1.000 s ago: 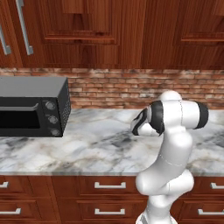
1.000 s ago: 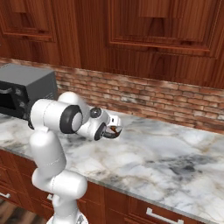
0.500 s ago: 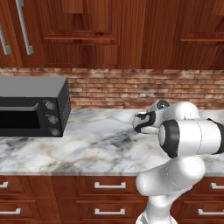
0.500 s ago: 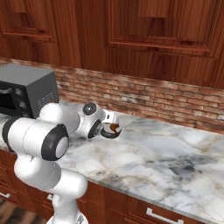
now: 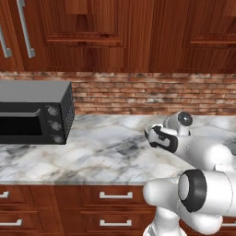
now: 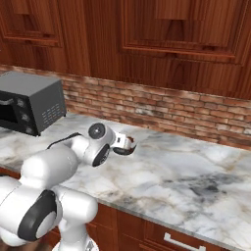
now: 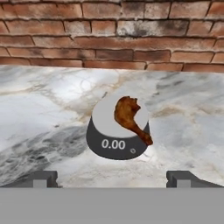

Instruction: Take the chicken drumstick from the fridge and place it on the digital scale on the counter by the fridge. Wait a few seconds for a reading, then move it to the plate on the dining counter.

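Hand view is showing the chicken drumstick [image 7: 130,117] lying on the scale [image 7: 117,141] on the counter [image 7: 43,113], straight ahead of the gripper [image 7: 112,178]. Its jaws are standing wide open, holding nothing. The drumstick's long side is slanting, thin end pointing toward the right finger.

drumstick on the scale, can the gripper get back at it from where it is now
Probably yes. In the hand view the chicken drumstick lies on the digital scale, straight ahead of the open gripper, with bare marble counter around it and nothing between.
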Robot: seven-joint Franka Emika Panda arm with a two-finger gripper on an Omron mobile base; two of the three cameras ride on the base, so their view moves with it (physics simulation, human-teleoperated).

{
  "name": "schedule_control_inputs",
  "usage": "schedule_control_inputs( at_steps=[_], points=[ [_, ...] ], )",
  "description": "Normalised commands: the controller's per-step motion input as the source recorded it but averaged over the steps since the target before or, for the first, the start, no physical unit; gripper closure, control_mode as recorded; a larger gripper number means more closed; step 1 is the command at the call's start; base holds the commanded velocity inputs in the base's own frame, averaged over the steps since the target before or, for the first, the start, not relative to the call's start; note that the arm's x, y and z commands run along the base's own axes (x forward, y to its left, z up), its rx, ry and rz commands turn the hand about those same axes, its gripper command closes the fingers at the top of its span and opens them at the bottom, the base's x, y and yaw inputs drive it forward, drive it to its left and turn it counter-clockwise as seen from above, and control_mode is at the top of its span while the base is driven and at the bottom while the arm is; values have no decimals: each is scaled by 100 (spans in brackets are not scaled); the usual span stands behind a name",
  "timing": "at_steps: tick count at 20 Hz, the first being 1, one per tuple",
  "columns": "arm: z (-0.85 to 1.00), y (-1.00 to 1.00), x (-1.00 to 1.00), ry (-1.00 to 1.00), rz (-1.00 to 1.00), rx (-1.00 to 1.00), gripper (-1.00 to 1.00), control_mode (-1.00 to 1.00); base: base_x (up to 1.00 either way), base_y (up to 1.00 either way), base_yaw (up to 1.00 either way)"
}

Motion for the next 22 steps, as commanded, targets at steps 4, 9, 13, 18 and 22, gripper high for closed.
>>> schedule_control_inputs(
  at_steps=[4, 9, 13, 18, 22],
  points=[
    [0, 0, -29, 0, 0, 0, -100, -100, 0, 0, 0],
    [0, 0, -3, 0, 0, 0, -100, -100, 0, 0, 0],
    [0, 0, 0, 0, 0, 0, -100, -100, 0, 0, 0],
    [0, 0, 0, 0, 0, 0, -100, -100, 0, 0, 0],
    [0, 0, 0, 0, 0, 0, -100, -100, 0, 0, 0]
  ],
)
